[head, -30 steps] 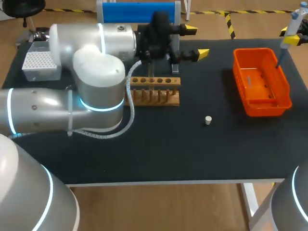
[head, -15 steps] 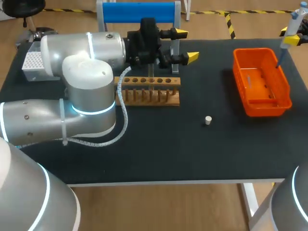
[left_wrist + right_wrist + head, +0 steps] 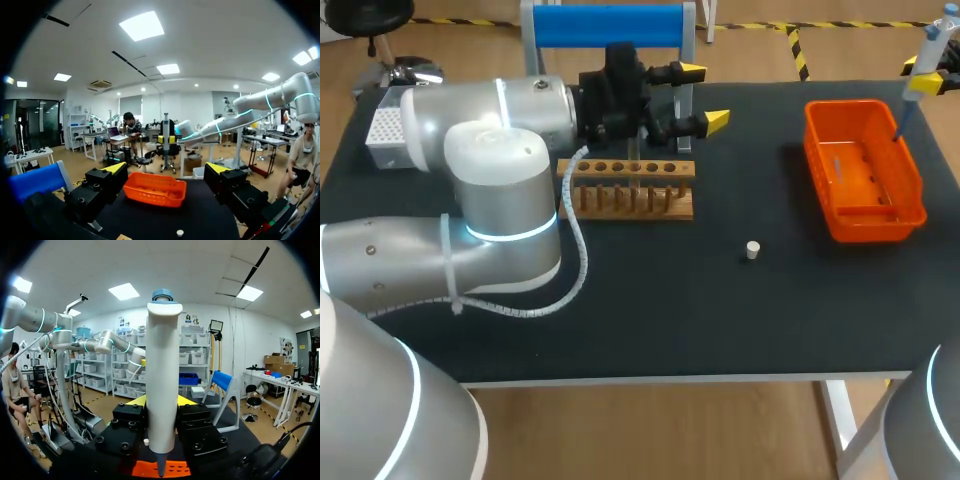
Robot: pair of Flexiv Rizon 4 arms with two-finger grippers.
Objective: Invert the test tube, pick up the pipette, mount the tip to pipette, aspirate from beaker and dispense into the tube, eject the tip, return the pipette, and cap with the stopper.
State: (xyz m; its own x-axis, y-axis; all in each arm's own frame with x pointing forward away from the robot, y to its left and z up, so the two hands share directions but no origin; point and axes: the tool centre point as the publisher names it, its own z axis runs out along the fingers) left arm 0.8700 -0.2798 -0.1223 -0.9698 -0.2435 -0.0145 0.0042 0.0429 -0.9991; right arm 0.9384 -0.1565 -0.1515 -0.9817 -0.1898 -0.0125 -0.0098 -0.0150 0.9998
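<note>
Desk (image 3: pixel 670 310), black, seen from above, with two robot arms at it.

Left arm (image 3: pixel 500 200), silver and bulky, lies across the desk's left half. The left end effector (image 3: pixel 703 96) hangs above and behind the right end of the rack (image 3: pixel 630 205), its yellow-tipped fingers spread wide with nothing between them (released).

Orange basket (image 3: pixel 865 103) stands on the desk's right side. The wooden rack is near the middle, toward the back. A white tip box (image 3: pixel 395 135) sits at the back left corner, just beside the left arm.

The pipette (image 3: pixel 162 365) is off the desk, clamped in the right end effector (image 3: pixel 162 402), whose fingers press on it from both sides. It hangs over the basket's far end at the desk's back right corner. Its long axis is upright, nozzle down and plunger up.

A thin clear tube (image 3: pixel 633 180) stands upright in the rack, as far as can be made out. The small pale stopper (image 3: pixel 752 250) lies alone between rack and basket, nearer the front.

Mounting a tip looks like the step to come. The tip box lies well apart from the pipette, across the whole width of the desk toward the left. The left arm is nearer the box (and close against it), yet the right arm holds the pipette. The upright pipette already suits a straight push down.
</note>
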